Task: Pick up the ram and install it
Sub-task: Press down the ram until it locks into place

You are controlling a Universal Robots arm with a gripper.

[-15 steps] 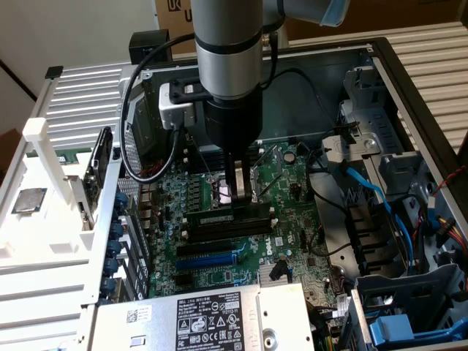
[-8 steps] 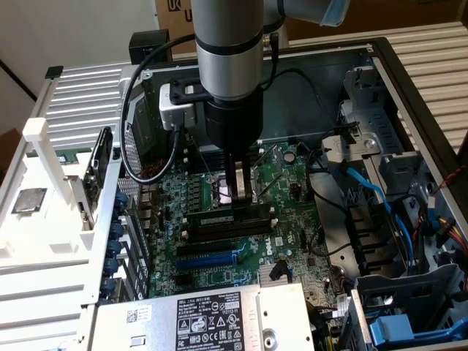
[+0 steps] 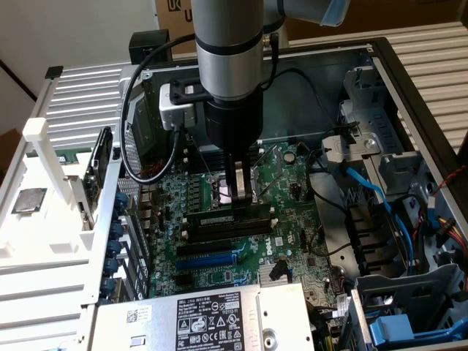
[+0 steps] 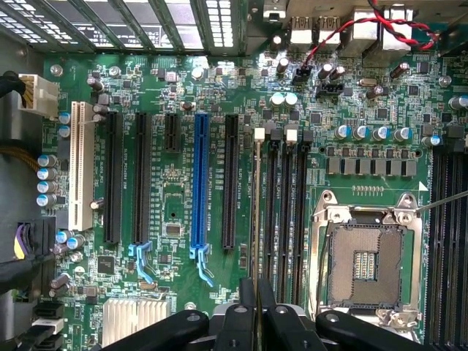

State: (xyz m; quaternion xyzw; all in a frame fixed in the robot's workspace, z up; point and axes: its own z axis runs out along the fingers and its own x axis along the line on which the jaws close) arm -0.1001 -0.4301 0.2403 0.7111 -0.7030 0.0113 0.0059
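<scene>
Ram (image 4: 255,212) edge-on, pinched between nearly closed jaws of gripper (image 4: 256,296), seated at black memory slots (image 4: 285,212), beside open processor socket (image 4: 363,259).

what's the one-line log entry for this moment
gripper: fingers shut on long thin dark-green ram stick | position: over black motherboard slots | seated: cannot tell

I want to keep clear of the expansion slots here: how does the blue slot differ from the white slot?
The blue slot sits mid-board, nearer the processor socket. The white slot sits out by the board's edge. The blue slot ends in a blue latch, while no latch shows on the white slot. Both are long, narrow, empty and parallel.
</scene>
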